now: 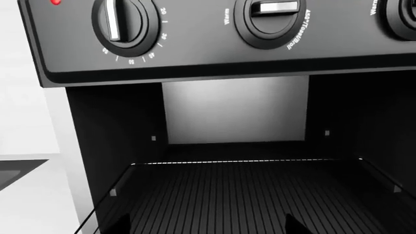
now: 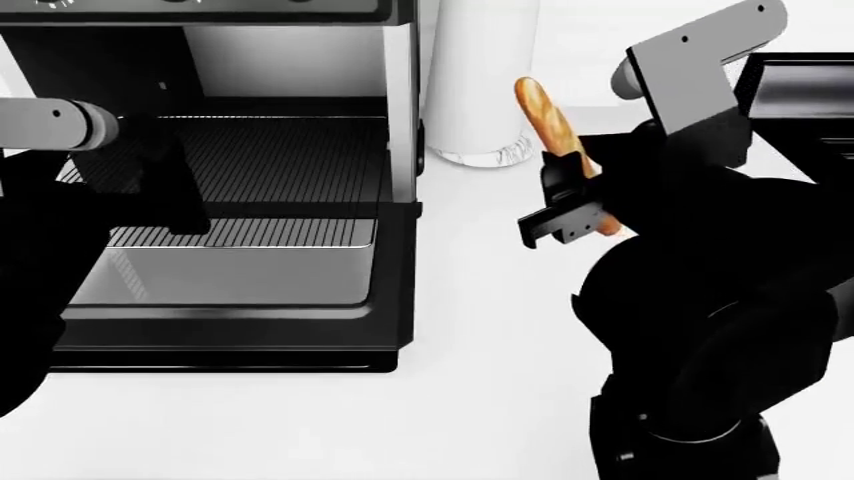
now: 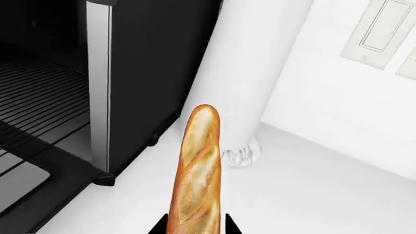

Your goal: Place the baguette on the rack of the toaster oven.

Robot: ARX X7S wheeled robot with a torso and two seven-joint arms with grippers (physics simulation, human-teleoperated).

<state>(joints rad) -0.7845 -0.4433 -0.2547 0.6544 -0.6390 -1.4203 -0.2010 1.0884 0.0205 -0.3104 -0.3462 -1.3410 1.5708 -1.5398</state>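
The baguette (image 2: 546, 112), golden-brown with scored ridges, is held by its near end in my right gripper (image 2: 577, 212), above the white counter to the right of the toaster oven (image 2: 400, 120). In the right wrist view the baguette (image 3: 198, 175) points away between the shut fingers of the gripper (image 3: 195, 228). The oven's glass door (image 2: 227, 275) is dropped open. The wire rack (image 2: 267, 150) shows inside, partly drawn out. My left gripper (image 2: 180, 200) hovers over the rack's left part. In the left wrist view it (image 1: 208, 226) is open and empty above the rack (image 1: 247, 195).
A white cylinder (image 2: 487, 80) stands on the counter right of the oven, behind the baguette; it also shows in the right wrist view (image 3: 260, 73). Control knobs (image 1: 123, 22) sit above the cavity. A dark appliance (image 2: 801, 90) is at far right. A wall plate (image 3: 380, 29) is behind.
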